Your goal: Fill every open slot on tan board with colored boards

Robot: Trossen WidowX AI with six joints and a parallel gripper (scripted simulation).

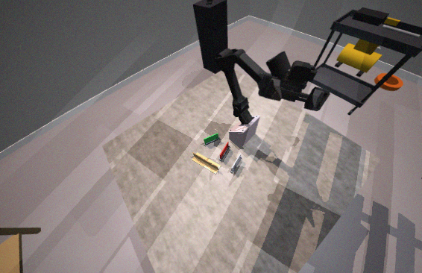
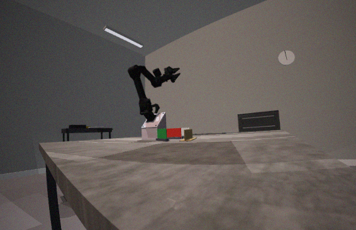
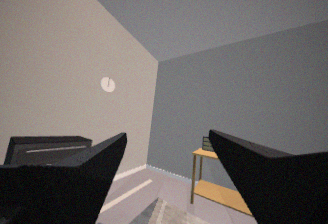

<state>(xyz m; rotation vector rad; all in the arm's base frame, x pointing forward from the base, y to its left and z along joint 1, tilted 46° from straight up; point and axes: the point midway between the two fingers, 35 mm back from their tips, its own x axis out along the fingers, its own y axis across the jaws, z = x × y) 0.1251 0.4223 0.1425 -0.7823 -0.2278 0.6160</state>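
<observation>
Beside tan board: red, green boards; end effector wide open, empty.

The tabletop looked like matt stone or worn wood (hard to say which), mottled in grey-brown. The arm seemed dark plastic or coated metal, with a dull finish. The tan board looked like plain wood, while the green board and red board appeared smooth, like painted wood or plastic.
</observation>
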